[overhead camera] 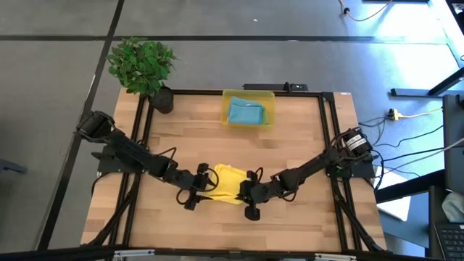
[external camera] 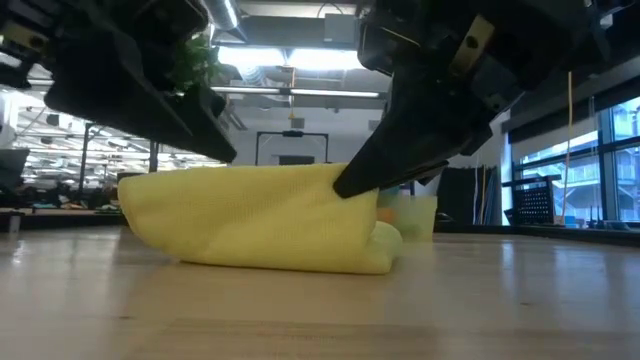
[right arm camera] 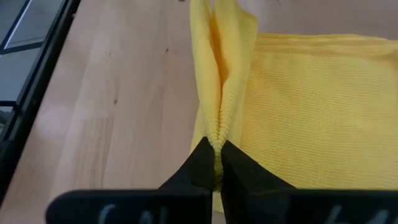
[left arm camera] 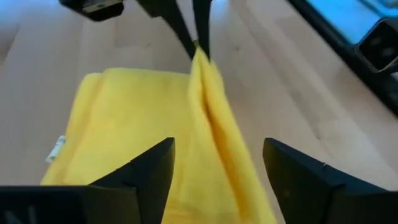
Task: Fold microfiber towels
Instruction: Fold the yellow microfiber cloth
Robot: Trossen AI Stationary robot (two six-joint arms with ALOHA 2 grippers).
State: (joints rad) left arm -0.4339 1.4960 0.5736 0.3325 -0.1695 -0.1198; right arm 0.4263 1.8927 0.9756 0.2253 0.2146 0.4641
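A yellow microfiber towel [overhead camera: 226, 183] lies folded in several layers on the wooden table's near middle, with a raised ridge [left arm camera: 208, 93] running along it between the two grippers. My right gripper [overhead camera: 249, 192] is shut on the ridge at the towel's right end. My left gripper [overhead camera: 205, 187] is open at the towel's left end. Its two fingers [left arm camera: 152, 168] stand on either side of the ridge. In the low view the towel [external camera: 260, 220] stands up as a long hump and its lower layers rest on the table. My right gripper pinches the towel's raised fold [right arm camera: 217, 134] between its two fingers at the towel's right end. The fingers slant down from the table's right. The fold is lifted into a ridge and the rest of the towel lies on the table. My left gripper: I cannot tell whether its open fingers touch the towel.
A translucent yellow bin [overhead camera: 270, 98] at the far middle holds a teal towel [overhead camera: 245, 114]. A potted plant [overhead camera: 145, 65] stands at the far left corner. Black frame rails [overhead camera: 328, 138] run along the table's sides. Bare wood lies left and right of the towel.
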